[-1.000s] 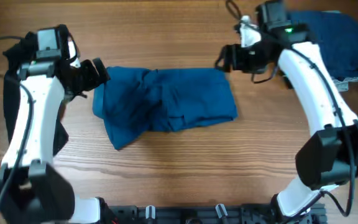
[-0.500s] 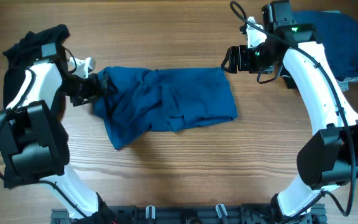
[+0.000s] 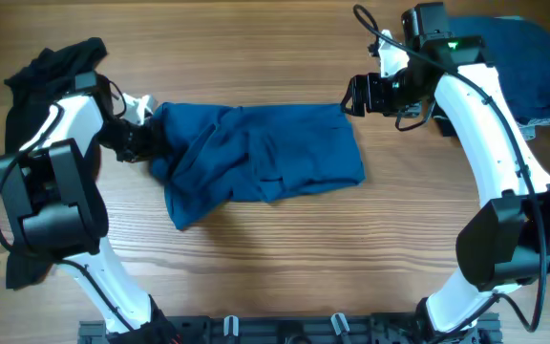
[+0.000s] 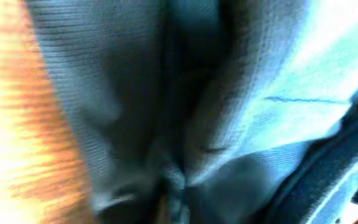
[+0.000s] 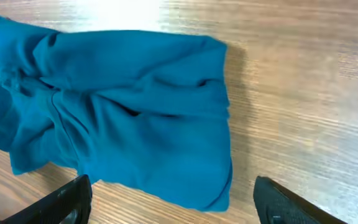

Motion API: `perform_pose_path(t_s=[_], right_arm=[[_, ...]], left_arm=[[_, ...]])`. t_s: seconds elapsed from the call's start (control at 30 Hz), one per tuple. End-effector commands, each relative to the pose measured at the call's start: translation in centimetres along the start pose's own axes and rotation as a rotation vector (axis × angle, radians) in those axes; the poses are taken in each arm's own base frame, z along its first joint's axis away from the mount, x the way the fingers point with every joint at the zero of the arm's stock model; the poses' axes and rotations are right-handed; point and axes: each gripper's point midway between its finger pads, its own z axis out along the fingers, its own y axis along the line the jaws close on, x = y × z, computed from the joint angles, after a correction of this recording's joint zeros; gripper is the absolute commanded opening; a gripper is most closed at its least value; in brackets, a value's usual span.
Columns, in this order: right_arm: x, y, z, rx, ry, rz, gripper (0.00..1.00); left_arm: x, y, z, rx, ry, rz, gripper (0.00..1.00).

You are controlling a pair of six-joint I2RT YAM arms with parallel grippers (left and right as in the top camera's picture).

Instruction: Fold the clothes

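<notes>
Lying crumpled between both grippers, the teal garment (image 3: 256, 158) looks soft, light and limp, best pinched at a hem corner. The left gripper (image 3: 146, 143) is buried in the nearest edge, and it is clamped on the cloth. The right gripper (image 3: 353, 94) hangs spread just beside the opposite corner.

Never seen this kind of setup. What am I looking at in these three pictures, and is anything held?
Two robot arms at a wooden table. One picture looks down from above; the other two come from cameras on each wrist. A crumpled blue garment lies in the middle, black cloth by the left arm, a dark blue pile by the right. The left gripper is at the garment's edge; it is clamped on the cloth. The right gripper is open, empty.
</notes>
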Motion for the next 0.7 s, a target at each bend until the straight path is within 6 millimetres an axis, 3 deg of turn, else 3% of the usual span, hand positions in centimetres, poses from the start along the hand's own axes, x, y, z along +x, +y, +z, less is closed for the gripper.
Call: perform_pose_path(t_s=[0.0,0.13,0.2,0.27,0.4,0.43,0.47,0.5,0.57,0.67], right_arm=[[0.2,0.2,-0.7,0.009,0.002,0.019,0.83],[0.9,0.2,-0.7,0.011,0.03,0.029,0.83],[1.0,0.2,-0.7,0.011,0.034,0.031,0.83],[1.0,0.2,-0.7,0.012,0.034,0.031,0.83],[1.0,0.2,-0.7,0.012,0.034,0.024,0.83],[1.0,0.2,-0.7,0.011,0.034,0.016,0.83],[1.0,0.2,-0.7,0.011,0.034,0.008,0.83],[1.0,0.2,-0.7,0.012,0.034,0.003,0.83],[1.0,0.2,-0.7,0.012,0.034,0.001,0.84],[1.1,0.2,-0.7,0.011,0.037,0.003,0.83]], left_arm=[[-1.0,-0.7,-0.7,0.02,-0.054,-0.026,0.04],[-2.1,-2.0,-5.4,0.01,-0.162,-0.081,0.04],[-2.4,-2.7,-9.1,-0.002,-0.255,-0.063,0.04],[-2.7,-3.1,-11.5,-0.019,-0.321,-0.045,0.04],[-1.7,-2.0,-11.1,-0.074,-0.28,-0.072,0.04],[-1.6,-1.6,-11.1,-0.1,-0.276,-0.077,0.12],[-1.4,-0.7,-11.2,-0.146,-0.269,-0.088,0.48],[-1.3,-0.2,-11.2,-0.178,-0.267,-0.093,0.7],[-1.4,0.7,-11.5,-0.234,-0.27,-0.097,0.8],[-2.5,1.7,-11.6,-0.265,-0.308,-0.089,0.87]])
